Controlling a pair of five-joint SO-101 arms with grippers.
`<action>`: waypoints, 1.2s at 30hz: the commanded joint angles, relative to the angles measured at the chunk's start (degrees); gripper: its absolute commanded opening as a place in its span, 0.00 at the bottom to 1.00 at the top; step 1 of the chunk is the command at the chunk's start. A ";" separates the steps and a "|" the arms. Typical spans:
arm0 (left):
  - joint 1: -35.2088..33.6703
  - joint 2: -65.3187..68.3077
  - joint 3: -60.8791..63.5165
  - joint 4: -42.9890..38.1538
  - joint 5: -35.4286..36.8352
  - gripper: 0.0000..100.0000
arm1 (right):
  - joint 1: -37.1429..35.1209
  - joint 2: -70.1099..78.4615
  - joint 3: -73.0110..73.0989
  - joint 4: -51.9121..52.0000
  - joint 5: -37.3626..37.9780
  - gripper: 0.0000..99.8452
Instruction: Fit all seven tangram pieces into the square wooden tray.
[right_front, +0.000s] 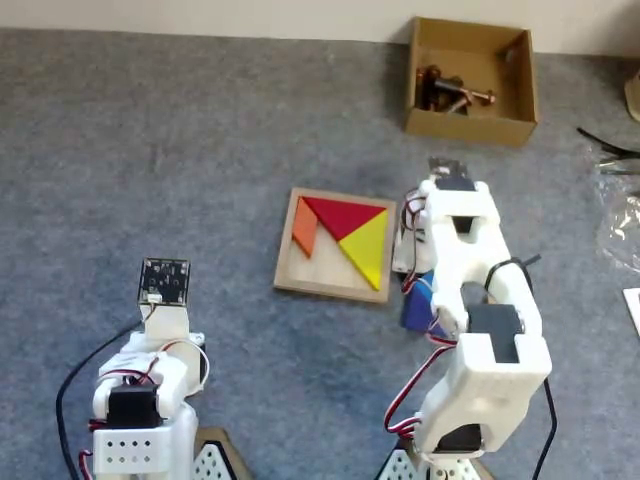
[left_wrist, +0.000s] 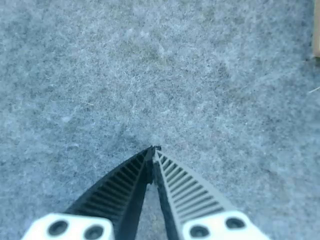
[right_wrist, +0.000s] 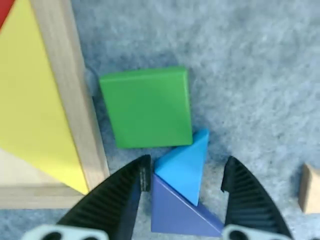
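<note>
**High view.** The square wooden tray (right_front: 335, 288) lies near the middle of the grey felt table (right_front: 150, 150). It holds an orange piece (right_front: 305, 228), a red triangle (right_front: 340, 214) and a yellow triangle (right_front: 369, 250). The right arm (right_front: 475, 320) extends along the tray's right side, above a blue triangle (right_front: 419, 303) just outside the frame. The left arm (right_front: 150, 385) stands well apart from the tray. A cardboard box (right_front: 470, 125) sits at the table's far edge.

**Left wrist view.** The left end effector (left_wrist: 152, 149) is clenched on nothing, its tips meeting above bare felt.

**Right wrist view.** The right end effector (right_wrist: 187, 167) is released, with its fingers spread to either side of the blue triangle. The triangle's tip meets a corner of a green square (right_wrist: 147, 107), which lies flat just beside the tray frame. The darker blue face beneath the triangle is a separate piece.
</note>
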 joint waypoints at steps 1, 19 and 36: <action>-0.75 -0.31 1.27 0.44 -0.35 0.01 | 0.57 -0.84 -0.31 -1.54 -0.35 0.22; -0.75 -0.31 1.27 0.44 -0.35 0.01 | 0.40 -1.27 4.79 -6.81 0.79 0.14; -0.75 -0.31 1.27 0.44 -0.35 0.01 | -4.62 -1.36 4.70 -6.73 21.54 0.14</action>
